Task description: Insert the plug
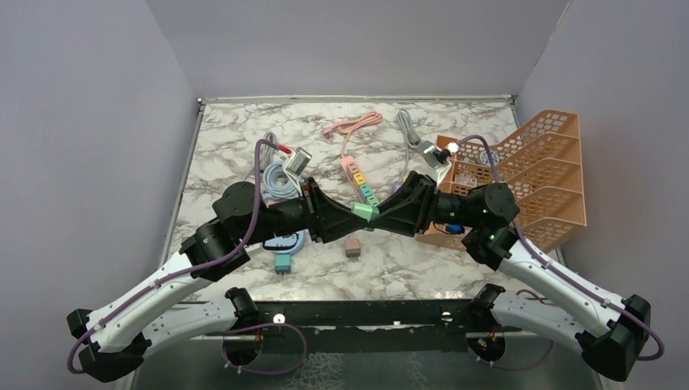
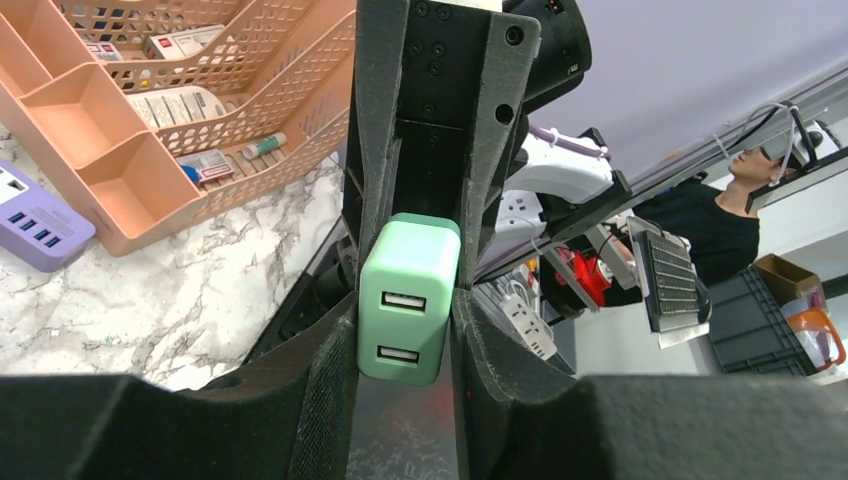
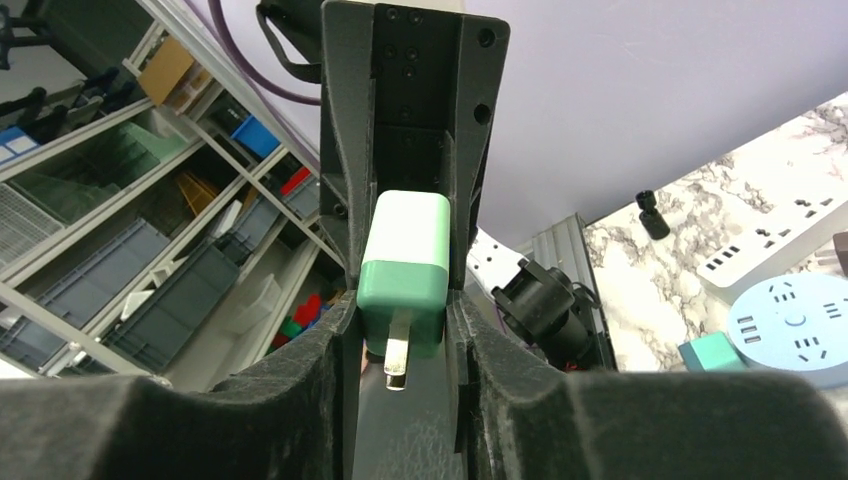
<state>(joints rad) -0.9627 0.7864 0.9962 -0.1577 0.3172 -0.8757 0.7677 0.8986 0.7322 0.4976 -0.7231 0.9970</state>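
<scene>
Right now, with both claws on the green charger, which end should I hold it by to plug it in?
Grip the green charger with the left claw, on its flat sides at the USB ports, coming from that face. Its prong points toward the right claw, so that end probably needs freeing.

Even, bright overhead light with soft shadows; wrist views are sharp centrally, wide-angle-stretched at the edges.

Plastic, metal, marble.
The charger [image 2: 408, 300] is smooth, matt mint plastic with a bright metal prong [image 3: 396, 362]; below it the table [image 1: 236, 138] looks like glossy marble; right of it the basket [image 1: 561, 175] is orange plastic lattice.
</scene>
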